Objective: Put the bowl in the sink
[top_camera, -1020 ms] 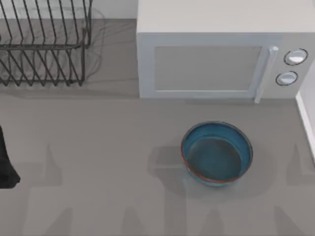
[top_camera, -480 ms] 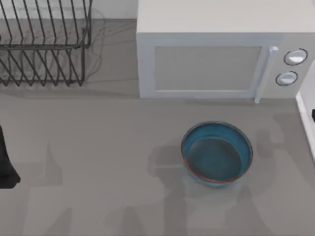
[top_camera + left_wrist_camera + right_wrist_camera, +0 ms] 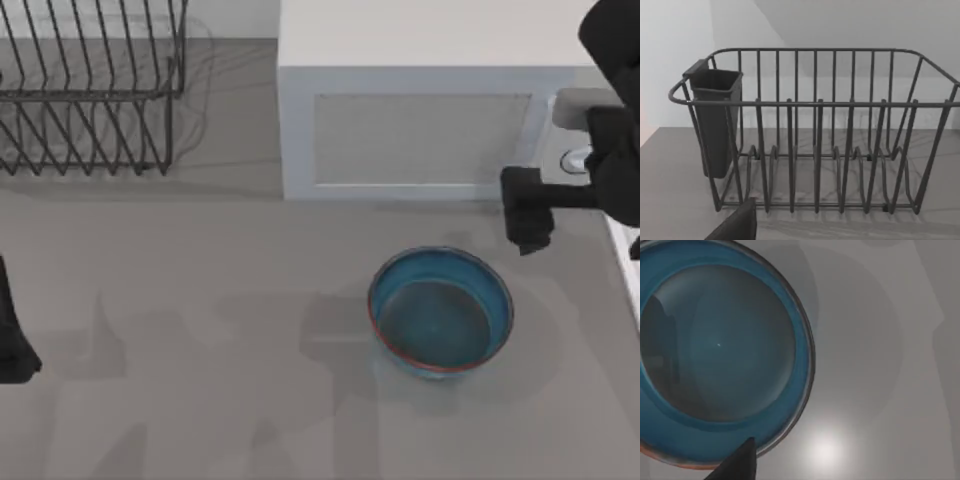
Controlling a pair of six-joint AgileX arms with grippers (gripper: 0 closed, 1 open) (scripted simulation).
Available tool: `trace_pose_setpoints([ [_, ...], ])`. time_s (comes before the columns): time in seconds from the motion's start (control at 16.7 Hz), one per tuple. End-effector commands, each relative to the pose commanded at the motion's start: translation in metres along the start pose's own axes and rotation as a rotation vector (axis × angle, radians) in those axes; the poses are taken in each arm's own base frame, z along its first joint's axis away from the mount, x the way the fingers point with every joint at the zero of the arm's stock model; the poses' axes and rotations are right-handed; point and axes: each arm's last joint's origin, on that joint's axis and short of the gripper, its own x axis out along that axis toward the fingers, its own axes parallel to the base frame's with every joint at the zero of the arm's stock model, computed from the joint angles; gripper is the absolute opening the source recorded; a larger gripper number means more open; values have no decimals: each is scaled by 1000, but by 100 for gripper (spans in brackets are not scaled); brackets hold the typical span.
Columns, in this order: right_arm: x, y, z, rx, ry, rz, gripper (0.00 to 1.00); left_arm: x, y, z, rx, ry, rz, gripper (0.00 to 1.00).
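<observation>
**Right arm above the tabletop, near the bowl**

The grey tabletop [image 3: 200, 330] carries everything. At its far side stands a white microwave [image 3: 420, 120], door closed, the biggest thing on it. To the left of the microwave, in the far left corner, stands a dark wire dish rack [image 3: 90, 90]; the left wrist view shows it upright, with a dark cutlery holder [image 3: 715, 125] hanging inside one end.

The bowl [image 3: 441, 312] sits upright on the tabletop, in front of the microwave and a little toward the right side. It is blue-teal with a thin reddish rim line, and nothing lies inside it.

The right arm [image 3: 615, 120] comes in from the top view's right edge, over the right end of the microwave. Its right gripper [image 3: 527, 215] is just beyond the far right of the bowl and apart from it. How wide its fingers are I cannot tell. The right wrist view looks down into the bowl.

The left arm [image 3: 12, 335] is parked at the left edge of the tabletop.
</observation>
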Motion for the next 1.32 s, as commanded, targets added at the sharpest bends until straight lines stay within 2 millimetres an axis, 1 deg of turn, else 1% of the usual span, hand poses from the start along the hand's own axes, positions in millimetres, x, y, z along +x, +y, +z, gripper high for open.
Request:
trace_pose_setpoints([
  [0.18,19,24,20,0,123,-49,100,0,0,0,0,0,0,100],
  [0.36,29,38,29,0,178,-75,100,0,0,0,0,0,0,100],
  [0.72,29,38,31,4,180,-76,100,0,0,0,0,0,0,100],
  [0.84,34,40,29,1,181,-77,100,0,0,0,0,0,0,100],
  [0.96,49,45,25,-1,182,-77,100,0,0,0,0,0,0,100],
  [1.08,71,48,20,-1,181,-76,100,0,0,0,0,0,0,100],
  [1.2,95,47,16,-1,182,-77,100,0,0,0,0,0,0,100],
  [1.32,113,41,13,-1,184,-77,100,0,0,0,0,0,0,100],
])
